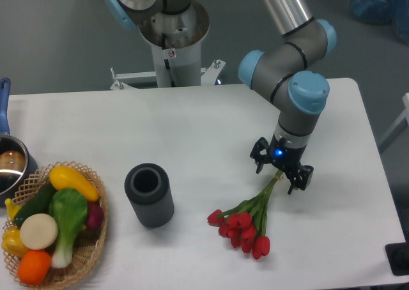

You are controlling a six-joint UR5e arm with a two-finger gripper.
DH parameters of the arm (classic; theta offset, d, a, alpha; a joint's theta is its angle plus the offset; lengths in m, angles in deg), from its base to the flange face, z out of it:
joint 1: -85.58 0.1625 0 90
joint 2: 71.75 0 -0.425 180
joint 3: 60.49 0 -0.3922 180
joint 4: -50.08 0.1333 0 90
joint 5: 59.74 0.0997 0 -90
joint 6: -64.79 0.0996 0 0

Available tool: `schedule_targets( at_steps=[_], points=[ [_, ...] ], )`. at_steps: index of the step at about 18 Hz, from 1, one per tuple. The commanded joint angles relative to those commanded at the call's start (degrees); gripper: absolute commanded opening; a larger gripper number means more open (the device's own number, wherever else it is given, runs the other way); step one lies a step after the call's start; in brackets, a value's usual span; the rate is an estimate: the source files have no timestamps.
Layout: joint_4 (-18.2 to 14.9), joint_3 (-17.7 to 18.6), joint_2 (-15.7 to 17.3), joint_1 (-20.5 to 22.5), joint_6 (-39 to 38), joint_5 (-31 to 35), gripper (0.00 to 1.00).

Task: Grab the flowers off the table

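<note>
A small bunch of red tulips with long green stems (248,217) lies flat on the large white rectangular table (192,130), toward its near right part. The red heads cluster at the lower left end and the pale stem ends point up and to the right, so the long axis runs diagonally. The black two-finger gripper (281,173) stands directly over the stem ends with its fingers spread apart on either side of them, not closed on anything. To the left, well apart, a dark grey ribbed cylinder (149,195) stands upright. Farther left sits a woven wicker basket of toy produce (54,223), and a metal pot with a blue handle (9,165) sits at the table's left edge.
</note>
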Motion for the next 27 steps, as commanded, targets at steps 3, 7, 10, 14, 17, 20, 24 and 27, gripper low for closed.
schedule_targets(
  at_steps=[3, 7, 10, 14, 17, 20, 24, 27],
  points=[
    [0.2, -0.4, -1.1, 0.0, 0.1, -0.1, 1.0],
    [0.2, -0.7, -1.9, -0.2, 0.1, 0.0, 0.97],
    [0.2, -0.6, -2.0, -0.3, 0.1, 0.0, 0.84],
    [0.2, -0.7, -2.4, -0.3, 0.1, 0.1, 0.67],
    [0.2, -0.8, -2.4, -0.3, 0.0, 0.1, 0.55],
    [0.1, -0.9, -2.3, -0.3, -0.2, 0.1, 0.46],
    [0.1, -1.1, -2.2, -0.3, -0.4, 0.1, 0.36],
    [0.1, -1.1, -2.1, -0.3, -0.5, 0.1, 0.26]
  ],
)
